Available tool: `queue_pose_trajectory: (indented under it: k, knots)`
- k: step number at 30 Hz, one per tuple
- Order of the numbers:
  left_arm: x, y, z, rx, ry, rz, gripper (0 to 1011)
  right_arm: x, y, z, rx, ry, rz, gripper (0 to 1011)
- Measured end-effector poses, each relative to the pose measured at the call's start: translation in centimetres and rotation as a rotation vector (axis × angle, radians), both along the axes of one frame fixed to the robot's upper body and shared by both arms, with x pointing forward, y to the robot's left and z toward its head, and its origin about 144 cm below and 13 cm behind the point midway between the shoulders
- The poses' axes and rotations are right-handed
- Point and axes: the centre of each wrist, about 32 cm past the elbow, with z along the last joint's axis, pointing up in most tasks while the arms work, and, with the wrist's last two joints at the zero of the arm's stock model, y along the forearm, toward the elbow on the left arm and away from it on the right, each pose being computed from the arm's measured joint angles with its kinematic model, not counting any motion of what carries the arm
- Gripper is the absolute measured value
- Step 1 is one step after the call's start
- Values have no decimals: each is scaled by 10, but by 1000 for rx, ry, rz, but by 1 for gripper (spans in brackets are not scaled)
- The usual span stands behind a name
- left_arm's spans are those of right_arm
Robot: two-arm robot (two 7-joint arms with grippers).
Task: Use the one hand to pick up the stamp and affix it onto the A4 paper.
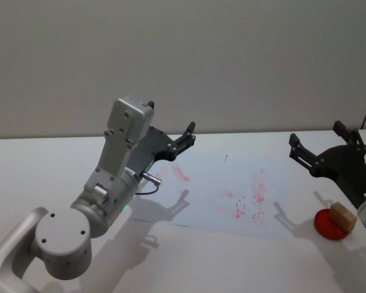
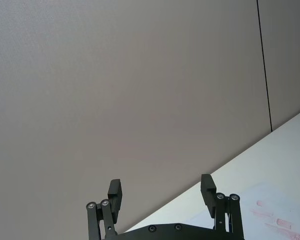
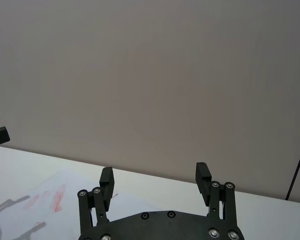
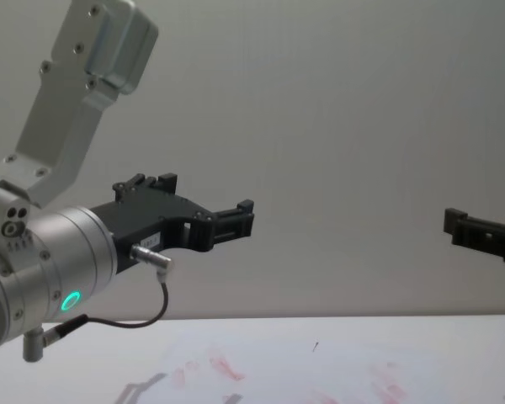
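On my left, my left gripper hangs above the table, over the left edge of the A4 paper. Its jaws stand wide apart and hold nothing; the left wrist view shows only wall between its fingertips. Its shadow falls on the near left corner of the sheet.

Between my two arms the sheet lies flat and uncovered, with red prints near its far left corner and a denser cluster right of its middle. Its near edge runs slantwise toward my right side, and bare tabletop borders it on every side.

Over the right edge of the sheet my right gripper is raised clear of the table, jaws spread wide and empty, well apart from the left one.

Farthest right, the stamp sits on a round red pad, off the paper and just past its near right corner. It lies below and nearer to me than the right gripper's fingers, close beside my right wrist.
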Motion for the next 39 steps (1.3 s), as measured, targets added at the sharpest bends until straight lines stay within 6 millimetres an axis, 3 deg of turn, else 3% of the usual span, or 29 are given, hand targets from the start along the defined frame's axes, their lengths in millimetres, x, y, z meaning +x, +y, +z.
queue_pose_trajectory:
  k: [39]
  knots:
    - [0,0,0,0,0,0,1001,-1,-3,-1,-2,5,-2,1001]
